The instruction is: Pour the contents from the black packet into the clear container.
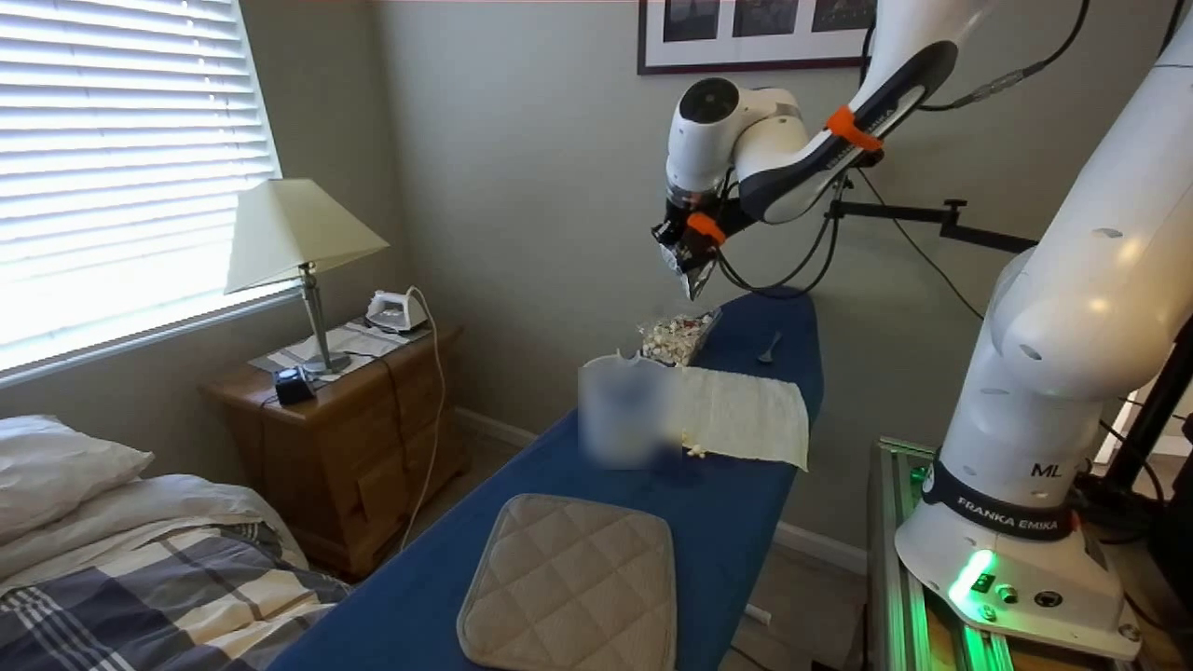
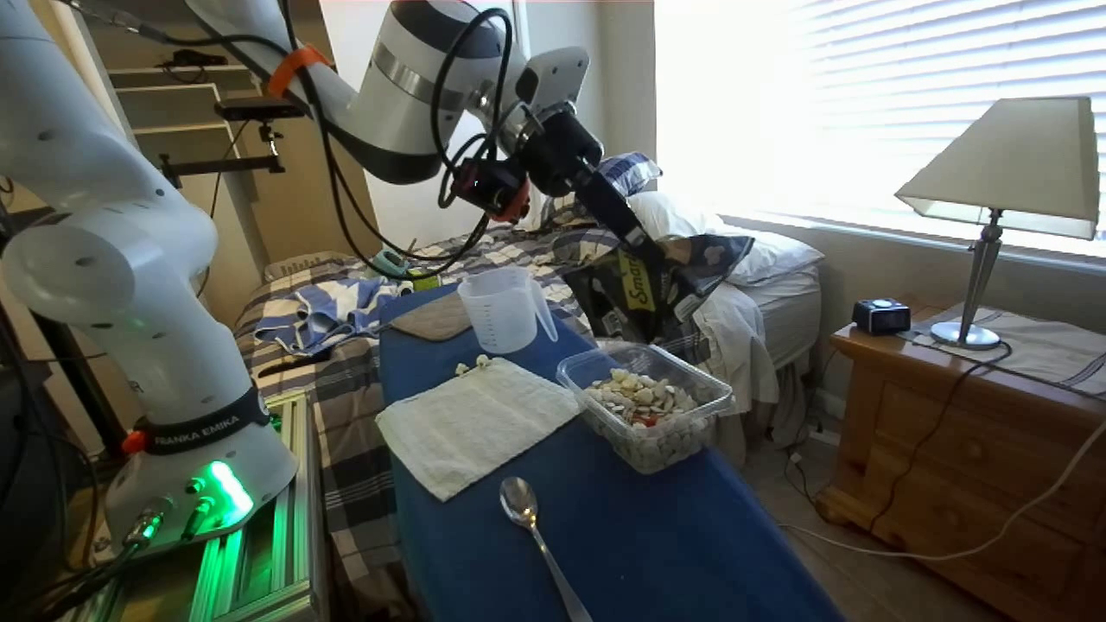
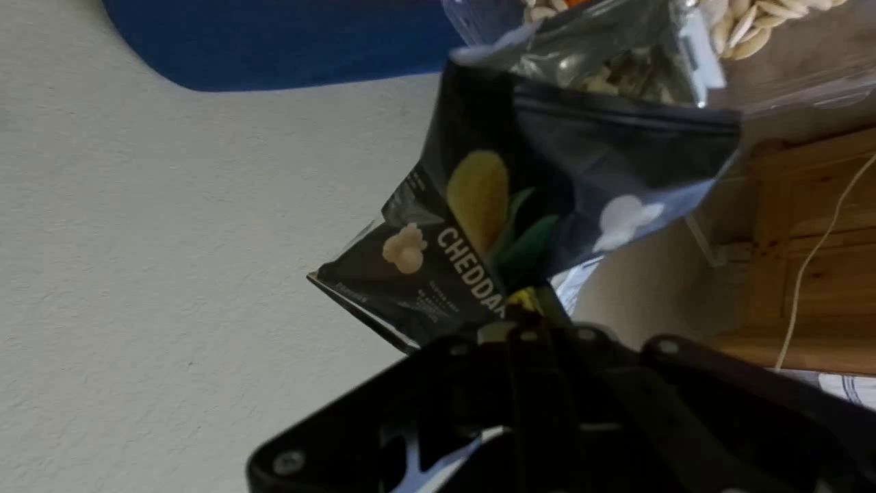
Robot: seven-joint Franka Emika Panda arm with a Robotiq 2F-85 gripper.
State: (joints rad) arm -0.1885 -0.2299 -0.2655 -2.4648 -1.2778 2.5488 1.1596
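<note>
Gripper [image 2: 651, 252] clenched on black packet [image 2: 602, 289], held above clear container [image 2: 658, 437].
Container close to edge of blue board [image 2: 683, 536]; bare stretch between it and spoon [image 2: 522, 508]. Yellow label [image 2: 637, 281] on packet shows in an exterior view; CHEDDAR lettering [image 3: 471, 272] only in wrist view; jug [image 2: 501, 311] in both exterior views only.

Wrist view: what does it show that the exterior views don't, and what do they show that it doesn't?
Only the wrist view: readable CHEDDAR lettering and a yellow-and-green picture on the black packet.

Only the exterior views, both of them: spoon, white cloth, quilted pad, lamp and robot base.

Shared: the black packet gripped by the end effector, the clear container holding pale pieces, the blue ironing board and the wooden nightstand. The wrist view shows only part of the clear container.
</note>
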